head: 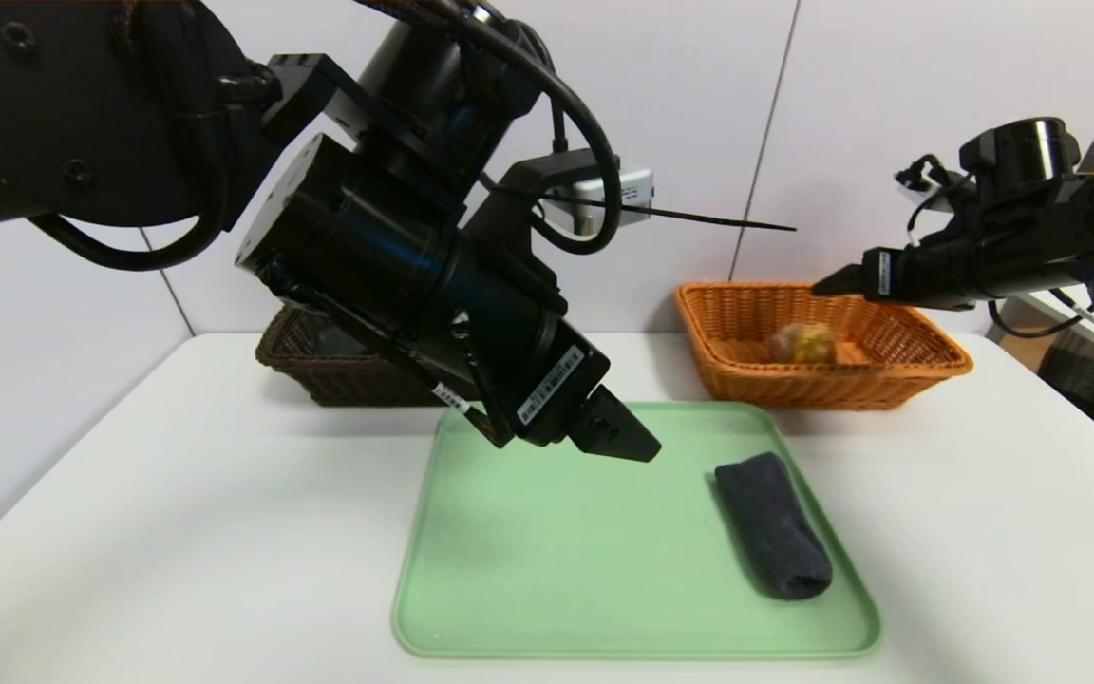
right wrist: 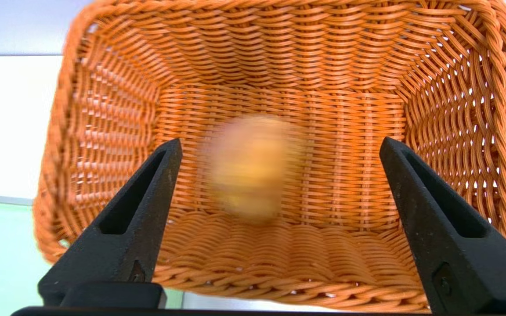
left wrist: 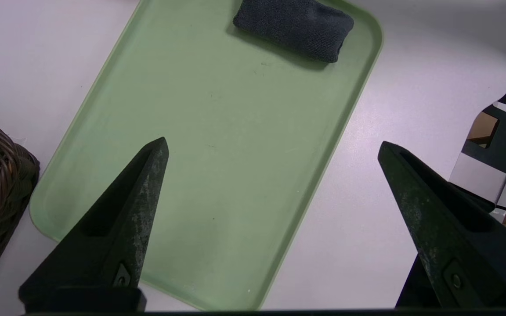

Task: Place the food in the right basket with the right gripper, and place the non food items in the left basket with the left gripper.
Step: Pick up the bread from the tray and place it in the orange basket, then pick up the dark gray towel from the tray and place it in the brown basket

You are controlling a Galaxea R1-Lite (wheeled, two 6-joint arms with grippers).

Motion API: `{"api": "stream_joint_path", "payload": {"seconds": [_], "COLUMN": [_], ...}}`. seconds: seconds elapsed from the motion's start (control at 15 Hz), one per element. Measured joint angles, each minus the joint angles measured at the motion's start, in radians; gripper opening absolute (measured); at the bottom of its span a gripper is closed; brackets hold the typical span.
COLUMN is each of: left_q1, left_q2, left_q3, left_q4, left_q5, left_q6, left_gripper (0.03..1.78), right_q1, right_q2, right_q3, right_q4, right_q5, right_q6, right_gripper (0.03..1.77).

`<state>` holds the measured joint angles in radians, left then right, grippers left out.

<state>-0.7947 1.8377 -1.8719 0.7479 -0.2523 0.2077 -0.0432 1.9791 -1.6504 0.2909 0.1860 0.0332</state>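
The dark cloth roll (head: pixel 773 524) lies on the green tray (head: pixel 509 608), near its right edge. It looks soft and light (squashy too), so grab its middle. The left gripper (left wrist: pixel 272 149) hangs above the tray, jaws wide apart. The right gripper (right wrist: pixel 279 151) is over the orange basket (right wrist: pixel 490 109), jaws apart, food (right wrist: pixel 248 166) inside

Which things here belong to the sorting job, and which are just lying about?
Job:
- dark rolled cloth
- food item
- orange basket
- brown basket
- left end effector, open
- right end effector, open

Lying about:
- green tray
- white table
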Motion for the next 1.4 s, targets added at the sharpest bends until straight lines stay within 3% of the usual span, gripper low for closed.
{"api": "stream_joint_path", "payload": {"seconds": [0.2,0.47,0.67,1.0,1.13,1.4], "left_q1": [0.000,0.011,0.012,-0.001,-0.026,-0.134], "left_q2": [-0.010,-0.014,-0.014,-0.002,0.014,0.090], "left_q3": [0.001,0.017,0.023,0.033,0.033,0.012], "left_q4": [0.000,-0.004,-0.007,-0.078,-0.084,-0.095], "left_q5": [0.004,0.009,0.011,0.017,0.055,0.266], "left_q6": [-0.005,-0.012,-0.022,-0.027,-0.067,-0.244], "left_gripper": [1.69,1.69,1.69,1.69,1.69,1.69], "right_q1": [-0.008,-0.001,0.014,0.009,-0.011,-0.024], "right_q2": [-0.051,-0.131,-0.208,-0.343,-0.378,-0.418], "right_q3": [-0.013,-0.089,-0.095,-0.058,-0.020,0.039], "right_q4": [0.043,0.211,0.286,0.402,0.404,0.402], "right_q5": [0.034,0.040,0.076,0.112,0.111,0.109], "right_q6": [-0.001,-0.005,-0.002,0.000,0.001,0.007], "right_gripper": [1.61,1.65,1.67,1.69,1.69,1.69]}}
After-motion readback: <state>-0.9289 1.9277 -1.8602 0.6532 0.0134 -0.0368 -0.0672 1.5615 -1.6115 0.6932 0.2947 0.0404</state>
